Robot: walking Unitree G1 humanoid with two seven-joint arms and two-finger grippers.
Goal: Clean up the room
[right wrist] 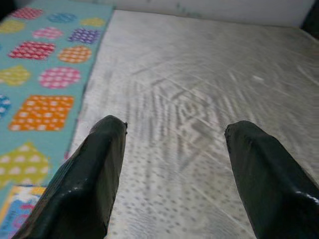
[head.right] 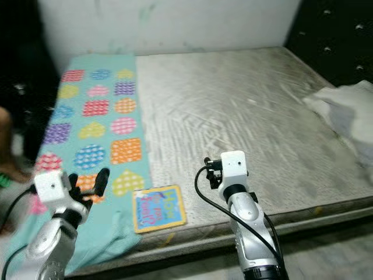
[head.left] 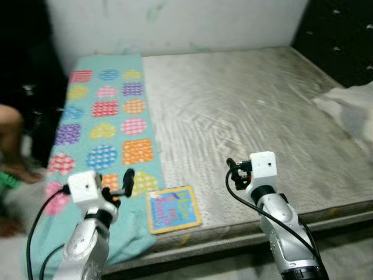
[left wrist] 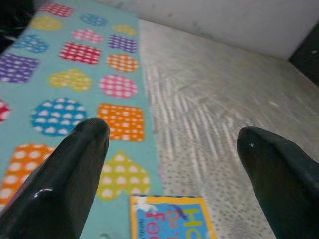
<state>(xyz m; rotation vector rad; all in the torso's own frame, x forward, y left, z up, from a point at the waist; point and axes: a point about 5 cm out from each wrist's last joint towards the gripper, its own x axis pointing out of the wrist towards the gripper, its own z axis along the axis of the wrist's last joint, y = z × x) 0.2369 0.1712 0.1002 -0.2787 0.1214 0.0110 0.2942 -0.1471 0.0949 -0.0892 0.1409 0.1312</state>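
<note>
Left eye view looks down on a bare grey mattress (head.left: pixel 245 128) that reaches back to a pale wall (head.left: pixel 192 23), with a dark cabinet (head.left: pixel 344 35) off at the far right corner. Along the mattress's left side lies a teal blanket (head.left: pixel 108 125) printed with dotted hearts, circles and squares in pink, orange, yellow, blue and purple; its near end droops over the front edge. Just beside the blanket's near end, flat on the mattress close to the front edge, sits a children's book (head.left: pixel 173 209) — blue cover, yellow border, bright lettering I can't read from here. A crumpled white cloth (head.left: pixel 352 114) is bunched at the right edge, well away from the book.

Both arms are raised over the near edge. The left gripper (left wrist: pixel 172 149) hovers above the blanket's near end, its two black fingers (left wrist: pixel 75 174) spread wide apart with nothing between them; in the left wrist view the top edge of the book shows just below the gap, not touched. The right gripper (right wrist: pixel 174 164) hangs over bare mattress to the right of the book (well clear of it), its fingers (right wrist: pixel 87 184) likewise spread wide and holding nothing — only grey mattress ticking shows between them, with the blanket's edge off to one side.

At the far left, someone's bare leg (head.left: pixel 10 140) is partly in view beside the bed.
</note>
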